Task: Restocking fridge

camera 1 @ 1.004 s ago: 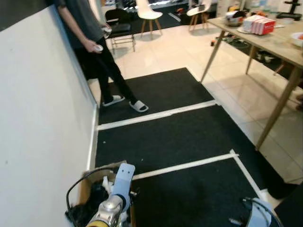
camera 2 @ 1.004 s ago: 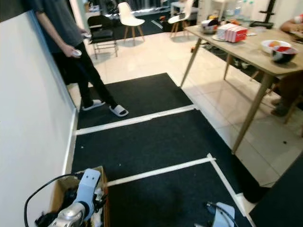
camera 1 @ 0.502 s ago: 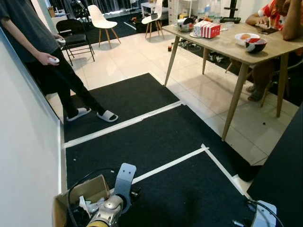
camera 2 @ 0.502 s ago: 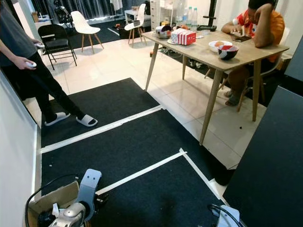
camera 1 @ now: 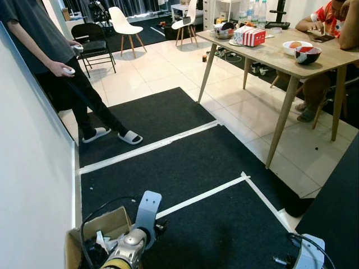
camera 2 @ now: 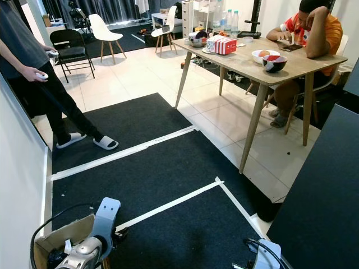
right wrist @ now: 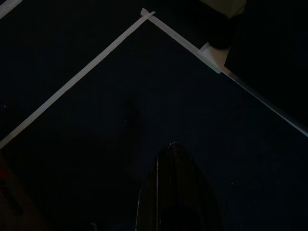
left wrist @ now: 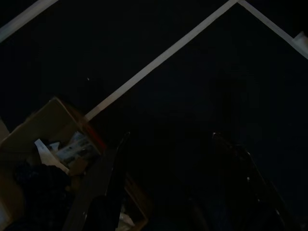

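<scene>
**A:** Checking for the fridge: I can't tell which thing it is. A dark panel (camera 2: 320, 190) stands at 4 o'clock and a white wall (camera 1: 28, 168) runs along 9 o'clock; it could be either.

**B:** Claws?

**A:** The left arm (camera 1: 132, 241) hangs low at 7 o'clock. Its wrist view is very dark, but the left gripper (left wrist: 168, 137) has its two fingers (left wrist: 115, 178) spread apart, holding nothing, above the mat. The right arm (camera 1: 308, 249) hangs at 5 o'clock. The right gripper (right wrist: 173, 154) is a single dark shape over the mat, so I can't tell its state.

**B:** What's under them?

**A:** A black mat (camera 1: 185, 162) crossed by white tape (camera 1: 196, 197). A tape corner sits at about 4 o'clock from the centre of the head view. An open cardboard box (camera 1: 112, 217) sits at 7 o'clock, just beside the left arm, against the wall. It holds cables and scraps that I can't identify.

**B:** And further out?

**A:** A person (camera 1: 50, 45) stands at 11 o'clock by the wall, wearing slippers (camera 1: 130, 137), with a small white controller (camera 1: 68, 70) in one hand. A wooden table (camera 1: 275, 53) is at 2 o'clock with a bowl (camera 1: 307, 54) and a red-and-white carton (camera 1: 249, 36) on it. A seated person (camera 2: 314, 25) is at its far end. A black chair (camera 1: 92, 39) and a white chair (camera 1: 124, 19) are at 11 o'clock on the tile floor.
</scene>
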{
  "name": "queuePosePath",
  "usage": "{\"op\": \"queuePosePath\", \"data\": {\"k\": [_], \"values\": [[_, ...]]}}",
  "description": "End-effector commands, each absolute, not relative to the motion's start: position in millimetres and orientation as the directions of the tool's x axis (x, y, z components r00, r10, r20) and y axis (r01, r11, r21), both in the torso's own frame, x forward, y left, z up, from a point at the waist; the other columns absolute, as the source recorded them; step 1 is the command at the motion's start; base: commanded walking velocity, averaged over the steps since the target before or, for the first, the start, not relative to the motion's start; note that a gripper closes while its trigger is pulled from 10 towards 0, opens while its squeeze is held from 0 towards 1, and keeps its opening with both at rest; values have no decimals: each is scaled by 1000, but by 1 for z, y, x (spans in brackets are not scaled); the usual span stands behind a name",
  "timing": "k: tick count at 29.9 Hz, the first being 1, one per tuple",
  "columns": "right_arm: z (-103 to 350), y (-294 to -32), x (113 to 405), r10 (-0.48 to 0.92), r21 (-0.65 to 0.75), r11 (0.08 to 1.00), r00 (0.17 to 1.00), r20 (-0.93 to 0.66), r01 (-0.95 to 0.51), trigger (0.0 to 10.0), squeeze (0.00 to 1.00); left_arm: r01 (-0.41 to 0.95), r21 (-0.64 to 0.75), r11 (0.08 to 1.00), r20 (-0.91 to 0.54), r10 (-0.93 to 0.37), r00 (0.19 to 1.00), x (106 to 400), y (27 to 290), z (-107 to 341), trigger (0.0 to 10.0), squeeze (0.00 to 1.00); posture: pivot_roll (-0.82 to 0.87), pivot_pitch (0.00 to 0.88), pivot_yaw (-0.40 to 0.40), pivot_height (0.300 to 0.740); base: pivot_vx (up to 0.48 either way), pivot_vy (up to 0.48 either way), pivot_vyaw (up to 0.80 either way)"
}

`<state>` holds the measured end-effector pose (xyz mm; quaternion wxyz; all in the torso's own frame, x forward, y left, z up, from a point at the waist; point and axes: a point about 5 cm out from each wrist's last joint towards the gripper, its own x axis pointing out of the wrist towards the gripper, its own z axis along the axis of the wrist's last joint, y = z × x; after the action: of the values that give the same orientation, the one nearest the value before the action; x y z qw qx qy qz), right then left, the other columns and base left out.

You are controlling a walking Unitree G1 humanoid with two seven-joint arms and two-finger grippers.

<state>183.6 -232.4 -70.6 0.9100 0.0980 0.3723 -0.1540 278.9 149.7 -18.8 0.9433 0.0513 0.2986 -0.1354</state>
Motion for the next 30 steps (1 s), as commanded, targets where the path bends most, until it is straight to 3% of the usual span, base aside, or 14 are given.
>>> {"op": "queuePosePath", "data": {"k": [1, 18, 30], "values": [[-70, -231, 184, -203, 66, 936, 682, -702, 347, 10000, 0, 261, 6, 965, -581, -209, 787, 277, 153, -21, 10000, 0, -95, 32, 98, 740, 0, 0, 0], [-70, -232, 183, -201, 59, 940, 684, -701, 337, 10000, 0, 270, -11, 963, -594, -223, 773, 271, 150, -26, 10000, 0, -104, 45, 104, 740, 0, 0, 0], [-69, -232, 186, -195, 58, 944, 690, -697, 326, 10000, 0, 264, -27, 964, -590, -228, 774, 271, 148, -26, 10000, 0, -108, 46, 97, 740, 271, 0, 0]]}}
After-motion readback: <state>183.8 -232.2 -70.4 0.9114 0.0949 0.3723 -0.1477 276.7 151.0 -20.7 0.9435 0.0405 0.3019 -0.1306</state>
